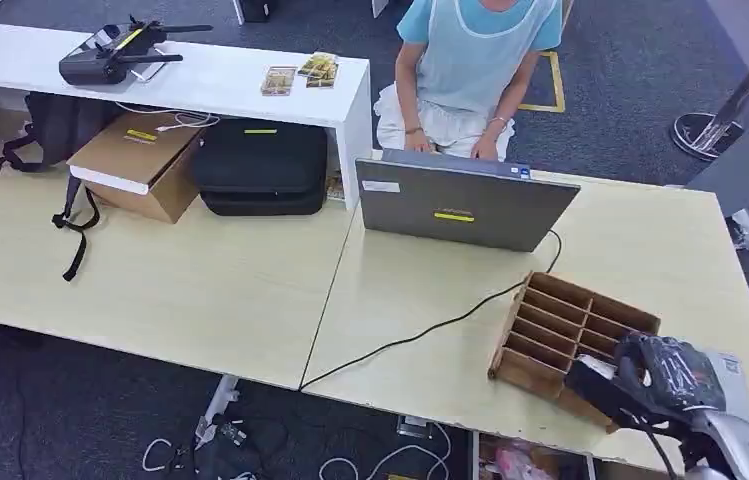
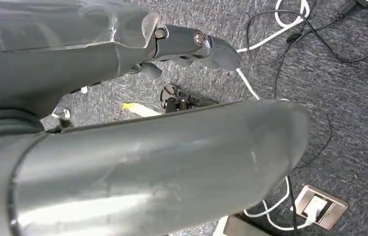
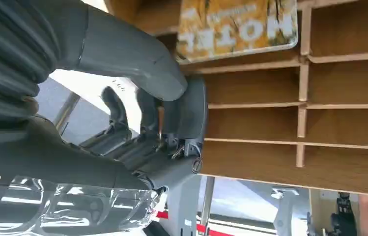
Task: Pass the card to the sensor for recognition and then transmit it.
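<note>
A yellow card (image 3: 236, 24) printed "HOTEL" lies in one slot of the wooden slotted organizer (image 3: 349, 123). The organizer (image 1: 560, 330) stands on the table's right part, close to the near edge. My right hand (image 1: 650, 375) is at the organizer's near right corner, dark fingers stretched toward its slots. In the right wrist view the hand (image 3: 137, 113) has its thumb beside the fingers (image 3: 191, 113), which are up against the front of the slots, one slot away from the card; I see nothing in it. My left hand (image 2: 147, 147) hangs over the carpet with fingers apart, holding nothing.
A grey laptop (image 1: 460, 205) stands open behind the organizer, its black cable (image 1: 420, 335) running across the table to the near edge. A person (image 1: 470, 70) sits behind the laptop. On the white shelf (image 1: 220, 85) lie small card stacks (image 1: 278, 80). Boxes and bags sit at the back left.
</note>
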You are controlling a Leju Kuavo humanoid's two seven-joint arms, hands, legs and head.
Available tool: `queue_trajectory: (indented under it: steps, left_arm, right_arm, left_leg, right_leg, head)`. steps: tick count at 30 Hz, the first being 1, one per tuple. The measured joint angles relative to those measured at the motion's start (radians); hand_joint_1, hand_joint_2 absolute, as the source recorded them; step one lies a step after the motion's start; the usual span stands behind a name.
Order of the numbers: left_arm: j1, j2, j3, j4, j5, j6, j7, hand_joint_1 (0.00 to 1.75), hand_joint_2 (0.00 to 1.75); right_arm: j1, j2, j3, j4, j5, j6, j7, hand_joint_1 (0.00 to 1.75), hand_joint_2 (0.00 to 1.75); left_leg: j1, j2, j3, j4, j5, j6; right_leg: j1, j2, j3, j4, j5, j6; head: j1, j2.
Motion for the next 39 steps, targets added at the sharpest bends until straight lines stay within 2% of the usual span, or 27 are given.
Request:
queue_trajectory:
  steps: [7, 8, 9, 13, 15, 16, 17, 18, 19, 20, 21, 31, 35, 39]
  left_arm:
    - [0.0, -0.005, 0.0, 0.0, 0.0, 0.005, 0.0, 0.0, 0.0]
    - [0.0, -0.006, 0.0, 0.0, 0.0, 0.005, 0.0, 0.0, 0.0]
    - [0.0, -0.006, 0.0, 0.0, 0.0, 0.006, 0.0, 0.0, 0.0]
    - [0.0, -0.006, 0.0, 0.0, 0.0, 0.006, 0.0, 0.0, 0.0]
    - [0.001, -0.006, 0.0, 0.0, 0.0, 0.008, 0.0, 0.0, 0.0]
    - [0.001, -0.007, 0.0, 0.0, 0.0, 0.009, 0.0, 0.0, 0.0]
    - [0.001, -0.008, 0.0, 0.0, 0.0, 0.009, 0.0, 0.0, 0.0]
    - [0.0, -0.008, 0.0, 0.0, 0.0, 0.009, 0.0, 0.0, 0.0]
    - [0.001, -0.009, 0.0, 0.0, 0.0, 0.009, 0.0, 0.0, 0.0]
    - [0.0, -0.01, 0.0, 0.0, 0.0, 0.009, 0.0, 0.0, 0.0]
    - [0.0, -0.011, 0.0, 0.0, 0.0, 0.009, 0.0, 0.0, 0.0]
    - [0.002, -0.014, 0.0, 0.0, 0.023, 0.01, 0.0, 0.0, 0.0]
    - [0.004, -0.014, 0.001, 0.0, 0.028, 0.012, 0.0, 0.0, 0.0]
    - [0.008, -0.013, 0.002, 0.0, 0.032, 0.013, 0.0, 0.0, 0.0]
  right_arm:
    - [0.001, 0.003, 0.0, 0.004, 0.0, -0.001, 0.0, 1.55, 1.75]
    - [0.001, 0.003, 0.0, 0.004, -0.001, -0.002, 0.0, 1.4, 1.75]
    - [0.001, 0.003, 0.0, 0.004, -0.001, -0.002, 0.0, 1.34, 1.75]
    - [0.001, 0.007, -0.004, 0.004, -0.001, -0.006, 0.0, 1.38, 1.75]
    - [0.001, 0.008, -0.01, 0.004, 0.004, -0.023, 0.0, 1.1, 1.75]
    - [0.001, 0.01, -0.014, 0.004, 0.011, -0.039, 0.0, 1.1, 1.75]
    - [0.001, 0.011, -0.019, 0.003, 0.015, -0.054, 0.0, 1.19, 1.75]
    - [0.0, 0.013, -0.026, 0.003, 0.022, -0.075, -0.003, 0.84, 1.75]
    - [0.0, 0.014, -0.032, 0.003, 0.025, -0.092, -0.005, 0.84, 1.75]
    - [0.0, 0.015, -0.036, 0.003, 0.03, -0.101, -0.008, 0.14, 1.75]
    - [0.0, 0.016, -0.042, 0.003, 0.032, -0.107, -0.012, 0.02, 1.75]
    - [-0.046, 0.03, -0.05, 0.009, 0.053, -0.141, -0.073, 0.0, 1.75]
    - [-0.078, 0.039, -0.047, 0.019, 0.06, -0.203, -0.1, 0.0, 1.75]
    - [-0.098, 0.051, -0.047, 0.02, 0.061, -0.296, -0.129, 0.0, 1.75]
  left_leg:
    - [0.0, 0.0, 0.0, 0.0, 0.0, 0.0]
    - [0.0, 0.0, 0.0, 0.0, 0.0, 0.0]
    - [0.0, 0.0, 0.0, 0.0, 0.0, 0.0]
    - [0.0, 0.0, 0.0, 0.0, 0.0, 0.0]
    - [0.0, 0.0, 0.0, 0.0, 0.0, 0.0]
    - [0.0, 0.0, 0.0, 0.0, 0.0, 0.0]
    - [0.0, 0.0, 0.0, 0.0, 0.0, 0.0]
    - [0.0, 0.0, 0.0, 0.0, 0.0, 0.0]
    - [0.0, 0.0, 0.0, 0.0, 0.0, 0.0]
    - [0.0, 0.0, 0.0, 0.0, 0.0, 0.0]
    - [0.0, 0.0, 0.0, 0.0, 0.0, 0.0]
    - [0.0, 0.0, 0.0, 0.0, 0.0, 0.0]
    - [0.0, 0.0, 0.0, 0.0, 0.0, 0.0]
    - [0.0, 0.0, 0.0, 0.0, 0.0, 0.0]
  right_leg:
    - [0.0, 0.0, 0.0, 0.0, 0.0, 0.0]
    - [0.0, 0.0, 0.0, 0.0, 0.0, 0.0]
    - [0.0, 0.0, 0.0, 0.0, 0.0, 0.0]
    - [0.0, 0.0, 0.0, 0.0, 0.0, 0.0]
    - [0.0, 0.0, 0.0, 0.0, 0.0, 0.0]
    - [0.0, 0.0, 0.0, 0.0, 0.0, 0.0]
    - [0.0, 0.0, 0.0, 0.0, 0.0, 0.0]
    - [0.0, 0.0, 0.0, 0.0, 0.0, 0.0]
    - [0.0, 0.0, 0.0, 0.0, 0.0, 0.0]
    - [0.0, 0.0, 0.0, 0.0, 0.0, 0.0]
    - [0.0, 0.0, 0.0, 0.0, 0.0, 0.0]
    - [0.0, 0.0, 0.0, 0.0, 0.0, 0.0]
    - [0.0, 0.0, 0.0, 0.001, 0.0, 0.0]
    - [0.0, 0.0, 0.0, 0.001, 0.0, 0.0]
  head:
    - [0.0, 0.0]
    - [0.0, 0.0]
    - [0.0, 0.0]
    - [0.0, 0.0]
    - [0.0, 0.0]
    - [0.0, 0.0]
    - [0.0, 0.0]
    - [0.0, 0.0]
    - [0.0, 0.0]
    - [0.0, 0.0]
    - [0.0, 0.0]
    - [0.0, 0.0]
    - [0.0, 0.0]
    - [0.0, 0.0]
